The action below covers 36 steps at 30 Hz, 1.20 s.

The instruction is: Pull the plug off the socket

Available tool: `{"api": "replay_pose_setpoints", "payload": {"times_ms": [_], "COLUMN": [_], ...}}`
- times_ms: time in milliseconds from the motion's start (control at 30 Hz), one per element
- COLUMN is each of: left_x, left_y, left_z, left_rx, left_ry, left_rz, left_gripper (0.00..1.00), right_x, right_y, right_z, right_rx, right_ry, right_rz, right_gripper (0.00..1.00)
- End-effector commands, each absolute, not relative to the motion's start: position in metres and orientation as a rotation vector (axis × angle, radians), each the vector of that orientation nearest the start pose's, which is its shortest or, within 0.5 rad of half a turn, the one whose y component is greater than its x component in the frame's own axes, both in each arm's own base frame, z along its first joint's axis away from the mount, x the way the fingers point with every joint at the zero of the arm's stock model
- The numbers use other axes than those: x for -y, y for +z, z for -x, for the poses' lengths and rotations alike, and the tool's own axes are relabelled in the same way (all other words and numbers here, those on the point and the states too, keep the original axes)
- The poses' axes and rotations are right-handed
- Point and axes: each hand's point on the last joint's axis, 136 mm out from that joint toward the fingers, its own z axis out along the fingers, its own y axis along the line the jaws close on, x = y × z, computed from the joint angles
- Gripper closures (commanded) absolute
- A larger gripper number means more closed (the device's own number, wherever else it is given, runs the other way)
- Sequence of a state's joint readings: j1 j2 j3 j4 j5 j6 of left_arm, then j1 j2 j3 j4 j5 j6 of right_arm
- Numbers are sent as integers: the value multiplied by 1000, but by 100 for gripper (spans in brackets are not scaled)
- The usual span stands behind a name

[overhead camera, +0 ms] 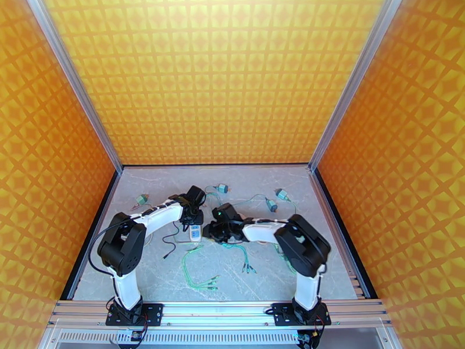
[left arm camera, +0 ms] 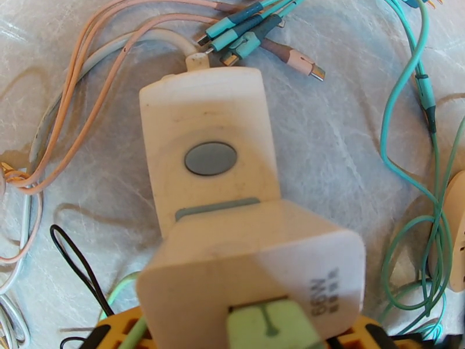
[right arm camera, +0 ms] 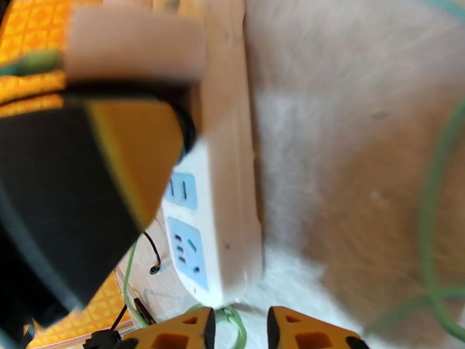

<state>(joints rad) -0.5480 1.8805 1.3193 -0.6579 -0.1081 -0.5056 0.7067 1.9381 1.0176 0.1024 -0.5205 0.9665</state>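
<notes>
A white power strip, the socket [overhead camera: 195, 232], lies on the marble table between the two arms. In the left wrist view the socket [left arm camera: 209, 129] shows a grey button, and a white block plug [left arm camera: 250, 269] with a green connector sits against its near end. My left gripper [left arm camera: 244, 338] is shut on the plug, a yellow finger on each side. I cannot tell whether its pins are still inside. In the right wrist view the plug [right arm camera: 133, 47] sits above free blue outlets on the socket [right arm camera: 221, 216]. My right gripper [right arm camera: 238, 333] stands slightly open, just short of the strip's end.
Teal cables [left arm camera: 407, 111], pink cables [left arm camera: 75, 100] and a black lead [left arm camera: 75, 263] lie tangled around the strip. Small teal adapters [overhead camera: 222, 188] [overhead camera: 282, 195] [overhead camera: 142, 199] rest farther back. Green cable loops [overhead camera: 200, 274] lie toward the near edge. Orange walls enclose the table.
</notes>
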Motion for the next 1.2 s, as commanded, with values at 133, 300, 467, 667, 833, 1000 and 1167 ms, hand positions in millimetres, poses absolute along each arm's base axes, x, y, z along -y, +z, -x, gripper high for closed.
{"api": "replay_pose_setpoints", "payload": {"times_ms": [133,300,467,667,833,1000,1167], "left_x": [214,216,218,218,219,217,214], "left_y": [51,51,56,73,93,103,113], "left_z": [-369,-367,-367,-369,-369,-365,-361], "left_rx": [-2800,-2806,-2803,-2791,-2769,-2763,-2754], "left_ry": [-114,-113,-117,-129,-147,-155,-163], "left_rz": [-33,-42,-39,-31,-35,-29,-27], "left_gripper": [70,71,72,73,73,73,73], "right_x": [-386,-382,-365,-347,-340,-339,-338], "right_y": [50,26,-3,-24,-35,-41,-40], "right_z": [-313,-313,-303,-294,-288,-286,-286], "right_rx": [-2638,-2718,-2823,-2915,-2960,-2976,-2975], "right_ry": [1449,1374,1239,1083,1028,1016,1009], "right_rz": [-147,-216,-317,-374,-417,-439,-434], "right_gripper": [65,64,69,73,78,79,79]}}
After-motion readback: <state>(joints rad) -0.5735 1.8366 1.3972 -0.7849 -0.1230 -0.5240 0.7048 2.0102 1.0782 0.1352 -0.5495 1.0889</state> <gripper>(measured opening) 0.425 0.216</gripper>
